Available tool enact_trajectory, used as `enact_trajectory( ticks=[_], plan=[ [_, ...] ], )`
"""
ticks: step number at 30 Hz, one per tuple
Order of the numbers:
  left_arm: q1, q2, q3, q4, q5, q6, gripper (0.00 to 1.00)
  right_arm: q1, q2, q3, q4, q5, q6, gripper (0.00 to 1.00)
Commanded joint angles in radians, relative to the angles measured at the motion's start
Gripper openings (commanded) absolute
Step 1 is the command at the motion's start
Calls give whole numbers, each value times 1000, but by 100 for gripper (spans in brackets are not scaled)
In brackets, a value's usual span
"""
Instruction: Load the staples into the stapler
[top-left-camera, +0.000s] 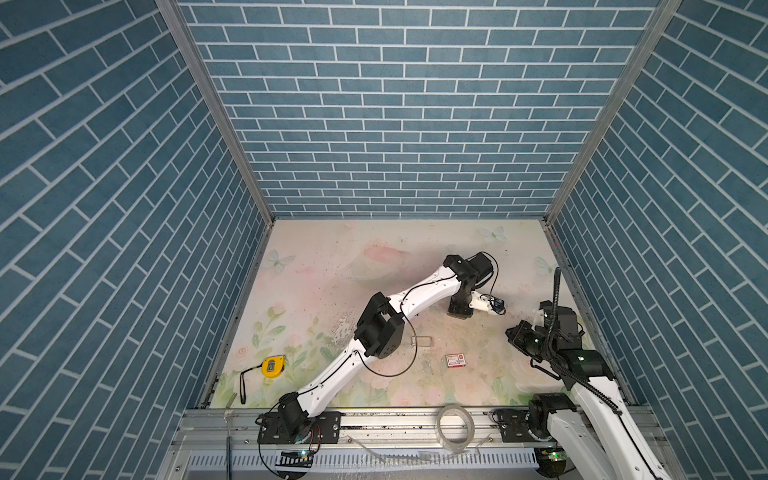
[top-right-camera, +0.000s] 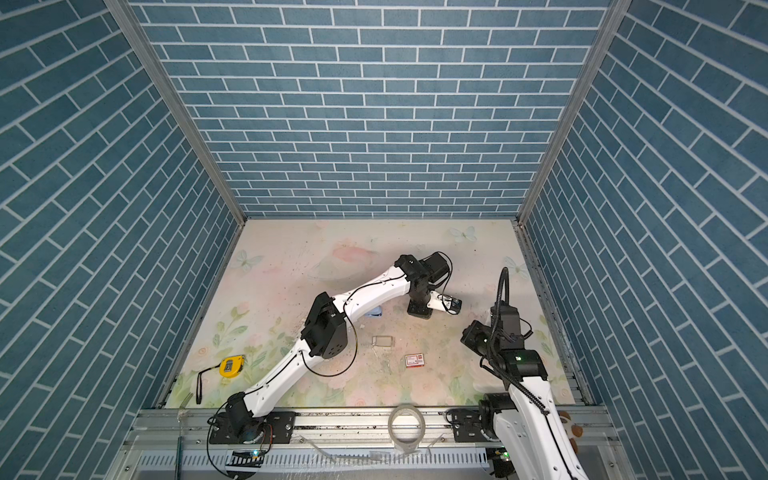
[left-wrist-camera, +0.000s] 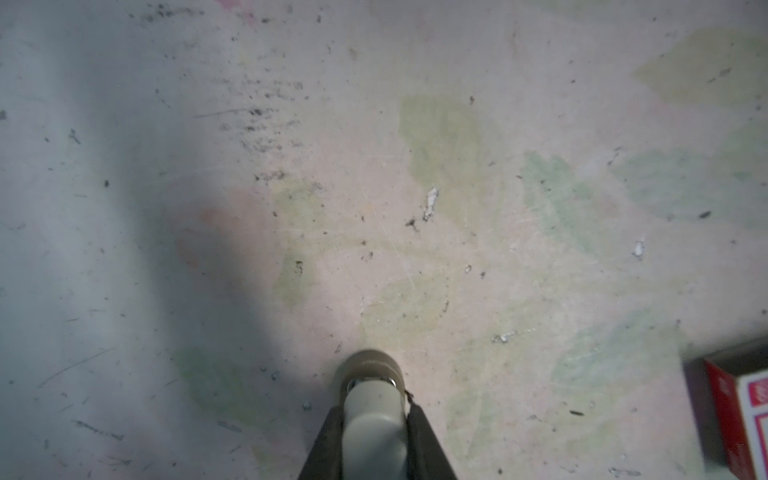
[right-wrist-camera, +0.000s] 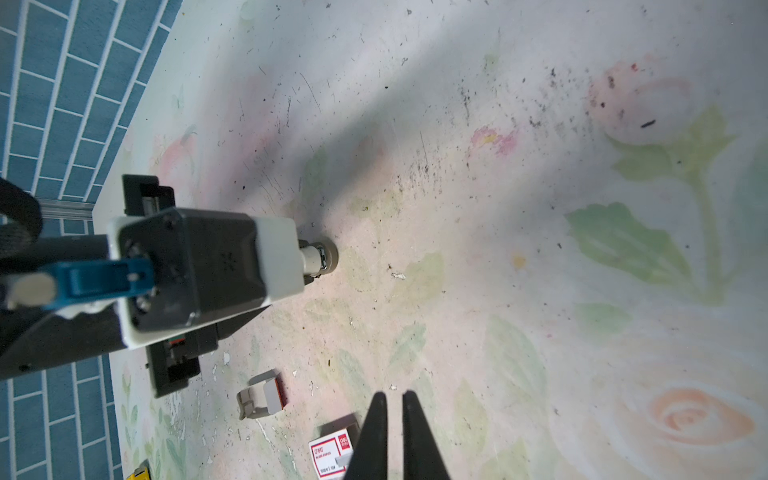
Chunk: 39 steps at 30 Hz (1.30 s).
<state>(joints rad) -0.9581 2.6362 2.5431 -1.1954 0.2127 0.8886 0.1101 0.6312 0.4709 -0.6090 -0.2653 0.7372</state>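
Note:
My left gripper (left-wrist-camera: 374, 409) points down at the flowered table and is shut on a pale grey rounded thing with a metal part and a tan round end touching the table. It looks like the stapler (left-wrist-camera: 374, 436), held nose down. It also shows in the right wrist view (right-wrist-camera: 320, 257). In both top views this gripper (top-left-camera: 457, 311) (top-right-camera: 417, 311) stands mid-right of the table. My right gripper (right-wrist-camera: 394, 395) (top-left-camera: 512, 334) hovers at the right, shut with nothing between its fingers, near the white-and-red box (right-wrist-camera: 332, 453) (top-left-camera: 456, 360). No loose staples can be made out.
A small opened grey cardboard tray (right-wrist-camera: 262, 395) (top-right-camera: 382, 341) lies between the arms. A pale blue thing (top-right-camera: 375, 311) peeks out beside the left forearm. A yellow tape measure (top-left-camera: 273, 366) lies front left. A clear tape roll (top-left-camera: 455, 426) sits on the front rail. Brick-patterned walls stand on three sides.

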Motion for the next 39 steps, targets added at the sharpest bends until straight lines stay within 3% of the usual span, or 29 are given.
enact_trajectory(
  ticks=[1,10,20,25,39],
  plan=[
    [-23,44,-70,-291,31,-26,0,-3,2,8,-10,15,24,11],
    [0,-56,-89,-230,33,-60,1,-3,-2,11,-20,26,23,13],
    [6,-219,-364,60,24,-139,2,-3,-19,3,-37,38,25,13],
    [7,-278,-477,189,16,-174,6,-2,-24,-2,-43,44,27,13],
    [8,-314,-566,234,11,-174,25,-2,-36,7,-65,59,30,16]
  ],
)
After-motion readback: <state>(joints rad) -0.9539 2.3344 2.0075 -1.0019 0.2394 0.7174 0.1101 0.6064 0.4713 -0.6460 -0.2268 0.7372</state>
